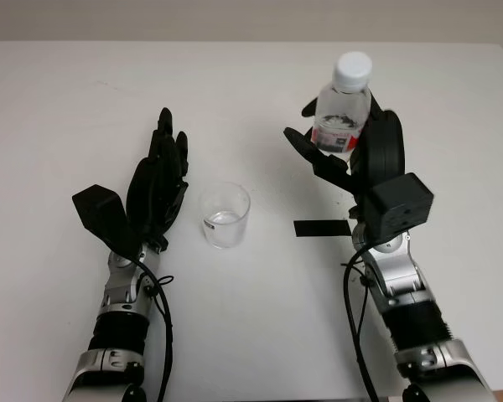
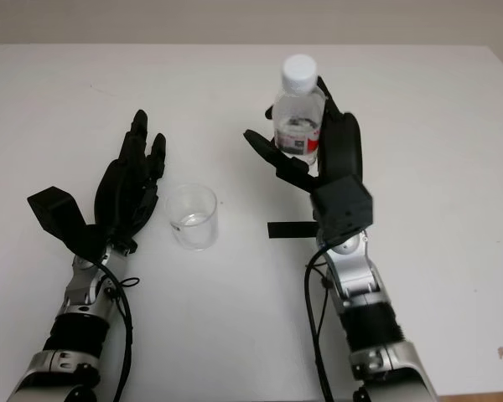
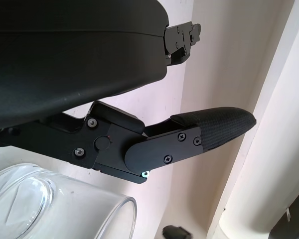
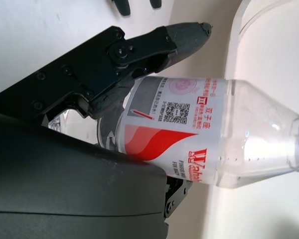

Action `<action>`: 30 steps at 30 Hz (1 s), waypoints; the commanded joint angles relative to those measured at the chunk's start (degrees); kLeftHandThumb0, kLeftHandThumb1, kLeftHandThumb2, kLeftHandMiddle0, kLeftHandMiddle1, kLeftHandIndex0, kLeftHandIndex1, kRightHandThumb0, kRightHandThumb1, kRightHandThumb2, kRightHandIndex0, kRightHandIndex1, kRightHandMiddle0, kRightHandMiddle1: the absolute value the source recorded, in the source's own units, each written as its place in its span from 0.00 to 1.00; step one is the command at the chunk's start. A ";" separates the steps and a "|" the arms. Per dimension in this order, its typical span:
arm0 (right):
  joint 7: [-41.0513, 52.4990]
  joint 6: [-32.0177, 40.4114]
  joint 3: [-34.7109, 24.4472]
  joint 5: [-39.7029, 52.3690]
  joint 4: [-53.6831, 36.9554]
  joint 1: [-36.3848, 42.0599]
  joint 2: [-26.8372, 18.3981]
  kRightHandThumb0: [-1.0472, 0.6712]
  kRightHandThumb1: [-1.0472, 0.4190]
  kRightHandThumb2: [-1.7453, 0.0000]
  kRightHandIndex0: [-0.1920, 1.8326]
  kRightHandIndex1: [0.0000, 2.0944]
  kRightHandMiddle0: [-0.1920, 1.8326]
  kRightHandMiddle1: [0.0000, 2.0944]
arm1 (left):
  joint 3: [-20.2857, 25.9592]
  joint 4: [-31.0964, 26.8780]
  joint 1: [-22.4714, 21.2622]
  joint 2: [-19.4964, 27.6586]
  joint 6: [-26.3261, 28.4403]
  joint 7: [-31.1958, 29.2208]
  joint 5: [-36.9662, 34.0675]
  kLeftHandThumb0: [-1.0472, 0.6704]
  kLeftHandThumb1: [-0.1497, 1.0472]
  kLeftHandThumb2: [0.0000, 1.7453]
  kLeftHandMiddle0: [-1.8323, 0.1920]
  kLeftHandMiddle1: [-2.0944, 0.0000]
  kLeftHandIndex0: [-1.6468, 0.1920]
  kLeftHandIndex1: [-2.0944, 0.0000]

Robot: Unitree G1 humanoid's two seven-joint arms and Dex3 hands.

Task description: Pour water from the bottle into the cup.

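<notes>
From the head views, the right hand [image 1: 352, 151] is wrapped around an upright plastic water bottle [image 1: 342, 113] whose white cap [image 1: 353, 69] looks fitted (a blocked pour is the first risk), well right of the clear cup [image 1: 225, 214] on the white table [image 1: 251, 335]. The left hand [image 1: 158, 180], open, sits just left of the cup; the left wrist view puts its finger [image 3: 209, 129] near the rim, so a nudge could shift the cup. The right wrist view shows fingers [image 4: 154, 47] pinching the red-and-white label [image 4: 174, 134]; tilting may let the bottle slip.

Two robot arms with silver metal forearm segments and black ribbed cuffs. Each ends in a matte black three-fingered hand: left hand [image 1: 155, 188], right hand [image 1: 352, 155]. A black box-shaped camera housing sits at each wrist. Thin black cables loop beside both forearms. Small silver screws stud the black finger joints [image 3: 139, 149], and the fingertip pads are textured.
</notes>
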 commanded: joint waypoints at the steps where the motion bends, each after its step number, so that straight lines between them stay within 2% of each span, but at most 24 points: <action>1: 0.78 6.05 -1.60 1.95 -7.60 2.12 0.69 0.36 0.00 0.77 0.72 1.00 0.56 1.00 | 0.07 0.86 1.96 0.03 0.62 -0.04 -0.06 0.11 1.00 0.40 0.99 0.97 1.00 0.99; 7: 1.10 23.26 -5.68 8.72 -19.04 4.16 2.89 0.36 0.00 0.79 0.70 1.00 0.56 1.00 | 0.00 1.25 1.53 0.02 0.89 -0.83 -0.44 0.11 1.00 0.40 0.99 0.98 1.00 0.99; 12: 1.73 29.67 -6.94 9.09 -21.42 4.55 3.30 0.37 0.00 0.78 0.71 1.00 0.53 1.00 | 0.00 1.04 1.51 0.11 1.28 -0.94 -0.52 0.11 1.00 0.39 0.99 0.98 1.00 0.99; 19: 2.67 32.67 -6.76 7.33 -20.47 5.38 3.76 0.36 0.00 0.78 0.75 1.00 0.57 1.00 | -0.05 0.09 1.91 0.33 1.97 -0.43 -0.28 0.11 1.00 0.40 0.99 0.97 1.00 0.99; 24: 2.75 31.75 -5.59 3.68 -18.17 5.98 3.97 0.34 0.00 0.80 0.76 1.00 0.52 1.00 | -0.07 0.08 1.90 0.37 1.94 -0.43 -0.21 0.11 1.00 0.40 0.99 0.97 1.00 0.99; 30: 5.30 26.95 -4.21 0.49 -14.68 7.18 4.03 0.34 0.00 0.77 0.75 1.00 0.54 1.00 | 0.02 0.00 1.98 0.30 1.82 -0.31 -0.25 0.11 1.00 0.40 0.99 0.97 1.00 0.99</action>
